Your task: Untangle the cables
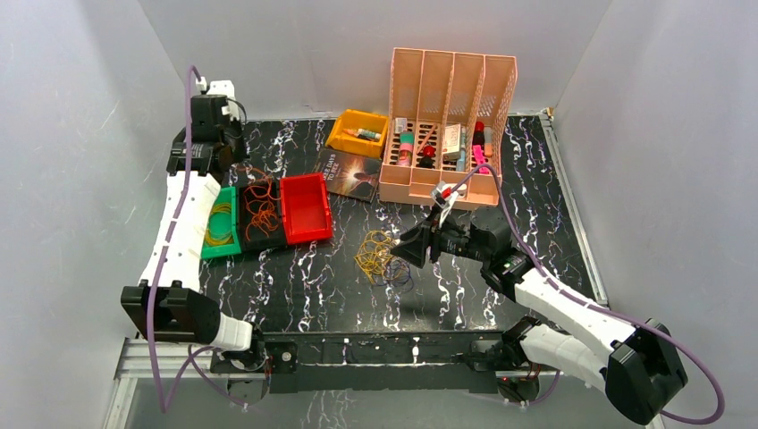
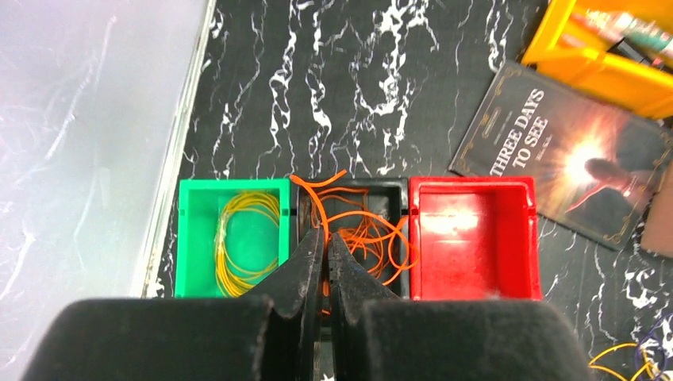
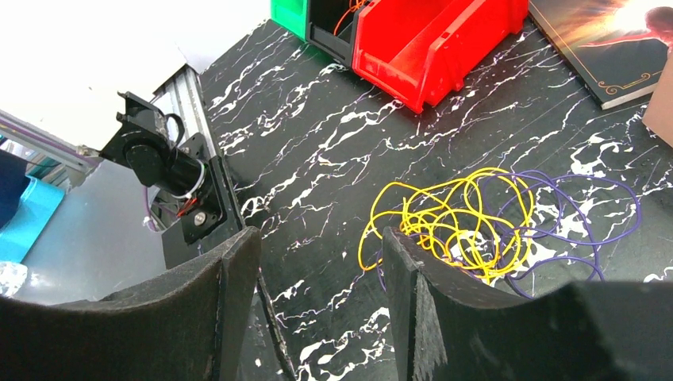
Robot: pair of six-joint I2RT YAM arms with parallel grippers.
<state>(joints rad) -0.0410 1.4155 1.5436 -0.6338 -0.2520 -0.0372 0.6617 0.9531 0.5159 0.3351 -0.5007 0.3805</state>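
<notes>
A tangle of yellow and dark purple cables (image 1: 380, 259) lies on the black marble table; in the right wrist view the yellow loops (image 3: 464, 222) overlap the purple ones (image 3: 591, 214). My right gripper (image 1: 408, 252) (image 3: 317, 238) is open and empty, well above the table, just right of the tangle. A yellow coil (image 2: 246, 242) lies in the green bin (image 1: 221, 241). An orange cable (image 2: 373, 234) lies in the black bin (image 1: 262, 234), one strand running up between the fingers of my left gripper (image 2: 325, 238) (image 1: 234, 154), which is shut on it above that bin.
An empty red bin (image 1: 306, 207) stands right of the black one. A book (image 1: 353, 174), a yellow bin (image 1: 357, 134) and a peach organiser (image 1: 447, 125) with small items stand behind. Grey walls enclose the table on three sides.
</notes>
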